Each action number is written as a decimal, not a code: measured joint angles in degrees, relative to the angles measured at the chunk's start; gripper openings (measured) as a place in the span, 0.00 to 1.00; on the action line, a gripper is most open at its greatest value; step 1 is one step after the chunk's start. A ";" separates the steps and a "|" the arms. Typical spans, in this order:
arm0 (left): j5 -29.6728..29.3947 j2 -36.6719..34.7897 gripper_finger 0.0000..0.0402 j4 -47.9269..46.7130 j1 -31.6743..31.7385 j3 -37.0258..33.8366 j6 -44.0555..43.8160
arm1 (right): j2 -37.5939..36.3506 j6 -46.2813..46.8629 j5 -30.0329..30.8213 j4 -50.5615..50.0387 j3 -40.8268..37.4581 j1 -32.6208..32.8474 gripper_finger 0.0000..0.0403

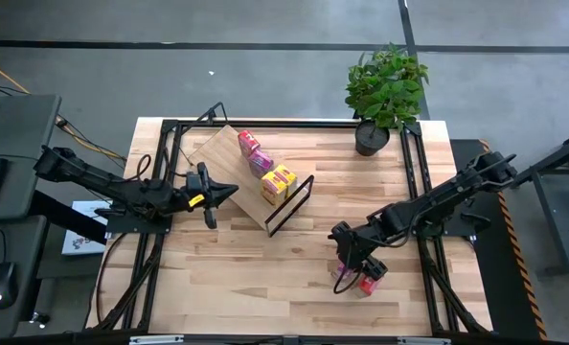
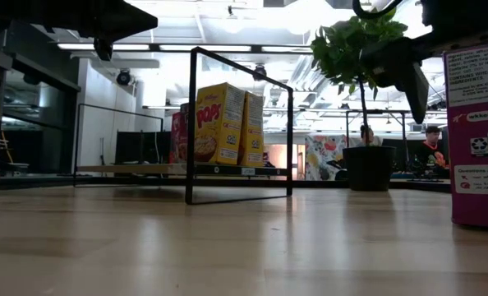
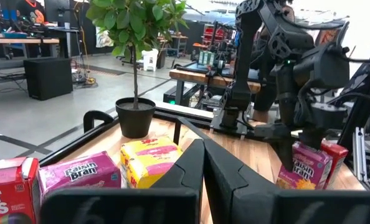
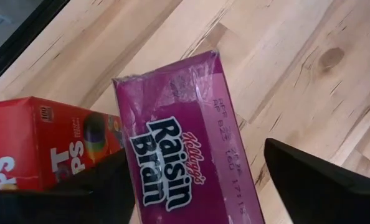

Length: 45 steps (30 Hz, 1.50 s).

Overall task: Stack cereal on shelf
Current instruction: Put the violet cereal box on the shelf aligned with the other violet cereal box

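The right end effector point(image 1: 352, 265) hung open astride the pink-purple Raisin Bran cereal box point(image 4: 185, 155), apparently to grasp it, well apart from the light wood shelf point(image 1: 217, 153) holding 4 boxes. The left end effector point(image 1: 229, 191), fingers together, waited beside that shelf.

Two yellow cereal boxes point(image 1: 278, 183), two pink-purple cereal boxes point(image 1: 260, 162), two red cereal boxes point(image 1: 248, 142), one shelf point(image 1: 217, 153), one potted plant point(image 1: 384, 91), two arms

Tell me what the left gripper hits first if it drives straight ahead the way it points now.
Probably the yellow cereal box on the shelf: the shut left gripper points right at it in the high view, though relative height is unclear.
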 joint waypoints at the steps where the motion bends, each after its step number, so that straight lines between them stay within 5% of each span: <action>1: 0.00 0.00 0.00 -0.29 0.00 0.00 0.00 | 0.00 0.00 0.01 0.01 0.00 0.00 0.75; 10: 0.00 0.00 0.00 -0.53 -0.02 0.00 0.02 | -0.20 -2.37 0.04 1.09 0.94 0.00 0.53; 17: -0.13 0.00 0.00 -0.06 0.00 0.01 0.02 | -0.20 -7.30 0.90 0.88 13.39 -0.02 0.46; 28: -0.07 0.00 0.00 1.24 -0.66 0.01 0.52 | 1.44 -12.68 23.29 15.65 32.95 -2.00 0.44; 33: -0.19 -1.54 0.00 5.37 -4.65 0.02 10.09 | 6.70 -11.14 32.38 16.88 39.25 -8.60 0.44; 45: -0.49 -14.42 0.00 6.06 -16.77 0.09 19.94 | 28.66 3.48 25.93 1.40 63.11 -24.07 0.44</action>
